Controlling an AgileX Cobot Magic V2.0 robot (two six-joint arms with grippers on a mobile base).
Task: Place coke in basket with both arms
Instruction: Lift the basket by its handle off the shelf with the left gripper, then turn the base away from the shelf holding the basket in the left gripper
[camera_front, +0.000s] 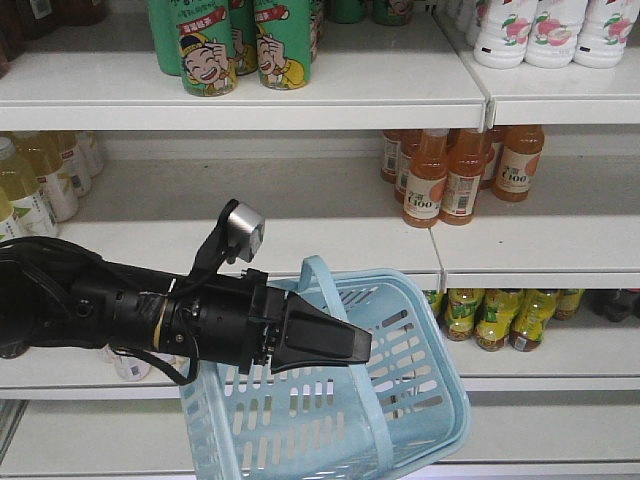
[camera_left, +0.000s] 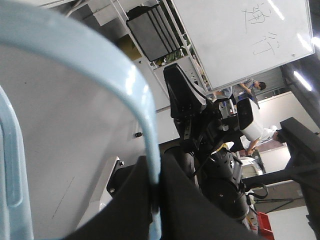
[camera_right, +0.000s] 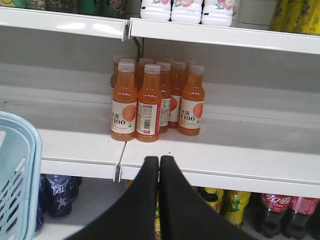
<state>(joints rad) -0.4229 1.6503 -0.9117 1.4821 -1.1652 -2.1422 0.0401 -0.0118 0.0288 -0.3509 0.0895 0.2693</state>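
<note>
In the front view my left gripper (camera_front: 358, 345) is shut on the thin hoop handle (camera_front: 322, 268) of the light-blue basket (camera_front: 420, 400), which hangs tilted before the shelves. The left wrist view shows that handle (camera_left: 125, 75) pinched between the black jaws of the left gripper (camera_left: 156, 165). In the right wrist view my right gripper (camera_right: 159, 160) is shut with nothing in it, level with the front edge of a shelf. Two coke bottles (camera_right: 274, 210) with red labels stand on the shelf below, to its lower right. The basket's rim (camera_right: 22, 150) shows at the left edge.
Orange juice bottles (camera_right: 150, 100) cluster on the shelf (camera_right: 225, 145) right behind my right gripper. Yellow-green bottles (camera_right: 230, 207) and dark blue cans (camera_right: 57, 192) stand on the shelf below. Green cans (camera_front: 235, 45) and white bottles (camera_front: 545, 30) fill the top shelf.
</note>
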